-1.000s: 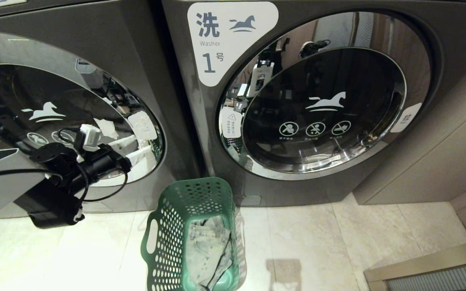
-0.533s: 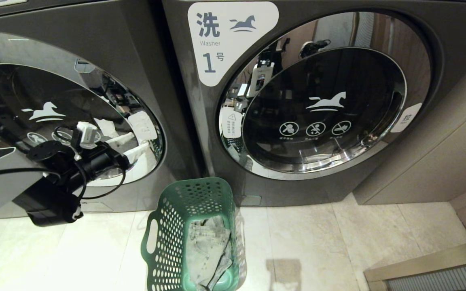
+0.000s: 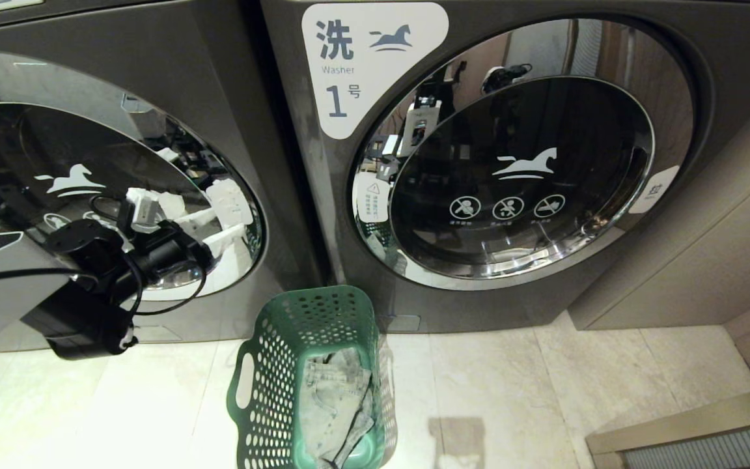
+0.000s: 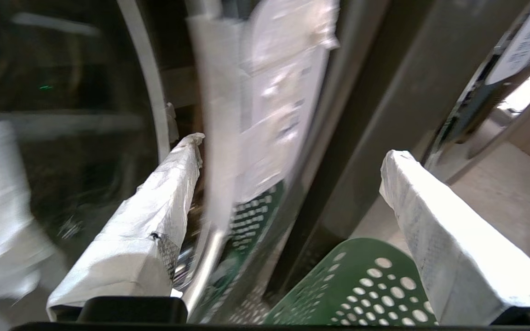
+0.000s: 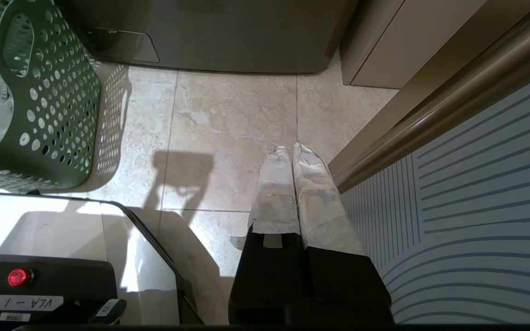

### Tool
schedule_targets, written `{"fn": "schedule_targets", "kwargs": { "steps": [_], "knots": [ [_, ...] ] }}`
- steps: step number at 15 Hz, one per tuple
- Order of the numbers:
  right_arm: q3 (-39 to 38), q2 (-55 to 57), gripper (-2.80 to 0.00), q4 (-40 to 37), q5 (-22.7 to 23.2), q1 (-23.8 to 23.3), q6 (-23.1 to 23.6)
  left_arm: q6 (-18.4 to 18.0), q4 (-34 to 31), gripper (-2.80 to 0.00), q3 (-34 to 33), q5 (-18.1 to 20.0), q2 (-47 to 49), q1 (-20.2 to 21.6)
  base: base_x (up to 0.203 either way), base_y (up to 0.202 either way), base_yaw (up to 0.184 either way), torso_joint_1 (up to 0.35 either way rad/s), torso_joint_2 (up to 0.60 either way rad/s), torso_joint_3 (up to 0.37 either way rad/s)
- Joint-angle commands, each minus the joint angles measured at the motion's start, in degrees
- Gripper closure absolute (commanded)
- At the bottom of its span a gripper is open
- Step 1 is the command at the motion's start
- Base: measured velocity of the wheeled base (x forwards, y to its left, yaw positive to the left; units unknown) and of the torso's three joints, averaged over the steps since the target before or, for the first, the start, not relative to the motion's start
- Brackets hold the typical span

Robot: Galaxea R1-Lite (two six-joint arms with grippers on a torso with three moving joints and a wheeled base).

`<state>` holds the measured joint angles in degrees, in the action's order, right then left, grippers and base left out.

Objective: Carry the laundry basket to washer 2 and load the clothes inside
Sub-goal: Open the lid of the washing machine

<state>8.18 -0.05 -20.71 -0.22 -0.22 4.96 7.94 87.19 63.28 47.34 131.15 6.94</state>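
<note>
Left gripper [image 4: 288, 151] reaching for the door of the left-hand dark grey front-load washer [image 3: 108, 195], wide open and holding nothing.

The dark green perforated plastic laundry basket [image 3: 271, 365], holding pale denim clothes [image 3: 336, 404], stands on the floor just before that washer. Next, I judge, comes hooking the chrome door rim. The neighbouring washer's label [image 3: 368, 58] reads "Washer 1". Right gripper [image 5: 290, 154] hangs pressed shut.

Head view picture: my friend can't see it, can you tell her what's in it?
The robot's open left gripper reaches at the round glass door of the washer on the left. A green laundry basket with pale denim clothes sits on the tiled floor, in front of the gap between that washer and the washer labelled 1.
</note>
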Motion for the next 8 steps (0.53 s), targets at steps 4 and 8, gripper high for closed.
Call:
{"fn": "schedule_targets", "kwargs": {
  "steps": [4, 8],
  "knots": [
    [0.0, 0.0, 0.00, -0.1, 0.0, 0.0, 0.0, 0.2, 0.5, -2.80, 0.7, 0.2, -0.2, -1.7, 0.000, 0.000, 0.000, 0.000, 0.00, 0.000],
    [0.0, 0.0, 0.00, -0.1, 0.0, 0.0, 0.0, 1.2, 0.5, -2.80, 4.4, 0.3, 1.1, -1.7, 0.000, 0.000, 0.000, 0.000, 0.00, 0.000]
  ]
}}
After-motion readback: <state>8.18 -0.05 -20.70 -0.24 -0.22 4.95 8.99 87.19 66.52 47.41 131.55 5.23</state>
